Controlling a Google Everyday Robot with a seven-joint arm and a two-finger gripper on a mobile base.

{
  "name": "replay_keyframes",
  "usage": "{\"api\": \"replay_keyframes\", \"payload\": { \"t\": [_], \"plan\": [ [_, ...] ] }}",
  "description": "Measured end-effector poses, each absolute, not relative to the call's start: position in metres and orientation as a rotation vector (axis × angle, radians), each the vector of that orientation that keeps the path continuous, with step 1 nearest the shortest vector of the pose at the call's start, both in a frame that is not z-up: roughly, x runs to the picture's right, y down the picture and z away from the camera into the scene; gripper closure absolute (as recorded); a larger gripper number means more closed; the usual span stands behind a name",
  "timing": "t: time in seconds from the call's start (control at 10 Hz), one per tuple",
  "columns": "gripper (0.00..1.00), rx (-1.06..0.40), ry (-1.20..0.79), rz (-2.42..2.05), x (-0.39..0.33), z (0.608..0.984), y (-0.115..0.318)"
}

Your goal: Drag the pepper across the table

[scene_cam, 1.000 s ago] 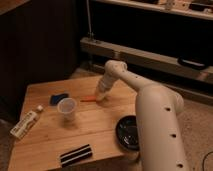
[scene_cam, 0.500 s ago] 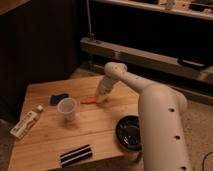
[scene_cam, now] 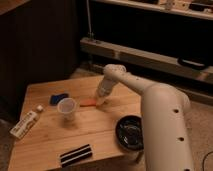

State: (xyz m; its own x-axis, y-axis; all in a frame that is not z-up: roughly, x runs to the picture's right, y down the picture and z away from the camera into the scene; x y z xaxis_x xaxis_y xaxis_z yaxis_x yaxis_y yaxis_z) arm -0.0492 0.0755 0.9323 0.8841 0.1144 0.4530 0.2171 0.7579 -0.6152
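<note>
The gripper [scene_cam: 102, 100] was down at the right end of the pepper [scene_cam: 89, 103], which lay on the table [scene_cam: 45, 145] toward its far edge. Its opening could not be determined, but it most likely had hold of the pepper. A clear cup [scene_cam: 66, 110] stood just left of the pepper, and a black bowl [scene_cam: 131, 132] sat toward the near right corner.

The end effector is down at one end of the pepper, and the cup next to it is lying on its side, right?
Not quite: the camera view shows the cup standing upright, mouth up. The rest holds: the end effector is down at one end of the pepper.
</note>
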Motion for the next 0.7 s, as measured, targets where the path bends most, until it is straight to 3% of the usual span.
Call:
{"api": "replay_keyframes", "payload": {
  "t": [0.7],
  "plan": [
    [0.74,-0.750,-0.462,-0.113,-0.054,0.884,0.113]
  ]
}}
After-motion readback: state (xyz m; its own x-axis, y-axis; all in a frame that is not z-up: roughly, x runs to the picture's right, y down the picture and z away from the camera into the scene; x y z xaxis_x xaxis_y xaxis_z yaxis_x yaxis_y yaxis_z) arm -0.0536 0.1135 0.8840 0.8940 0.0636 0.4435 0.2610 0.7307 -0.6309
